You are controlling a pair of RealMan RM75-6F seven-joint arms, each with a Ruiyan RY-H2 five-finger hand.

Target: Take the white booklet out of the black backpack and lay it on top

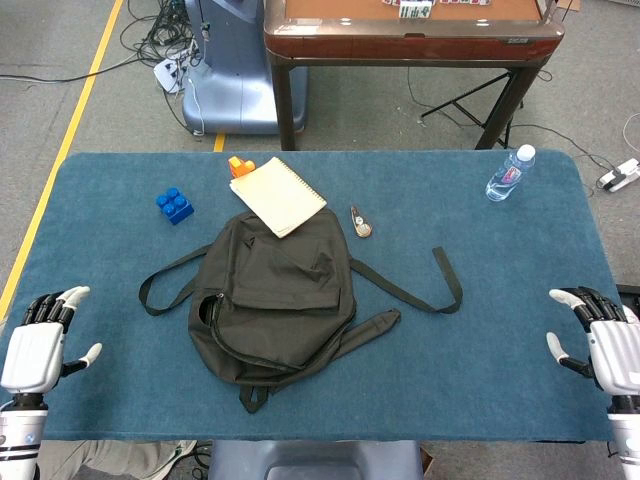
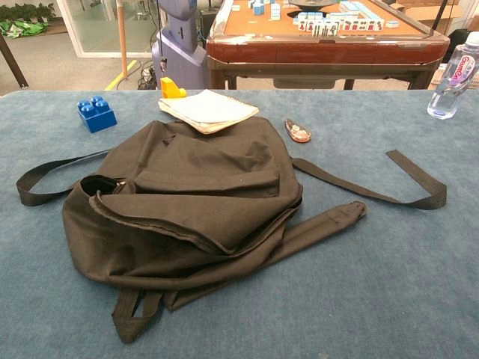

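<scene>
The black backpack (image 1: 275, 300) (image 2: 191, 202) lies flat in the middle of the blue table, its zip mouth gaping at the left. The white spiral-bound booklet (image 1: 277, 195) (image 2: 208, 109) rests on the backpack's far edge, partly overhanging onto the table. My left hand (image 1: 38, 345) hovers at the table's near left edge, fingers spread, holding nothing. My right hand (image 1: 603, 340) is at the near right edge, fingers also apart and empty. Neither hand shows in the chest view.
A blue toy brick (image 1: 175, 205) (image 2: 96, 114) sits far left, an orange piece (image 1: 240, 165) (image 2: 171, 89) behind the booklet, a small brown object (image 1: 361, 223) (image 2: 298, 132) right of it. A water bottle (image 1: 510, 173) (image 2: 454, 75) stands far right. Straps (image 1: 440, 285) trail rightwards.
</scene>
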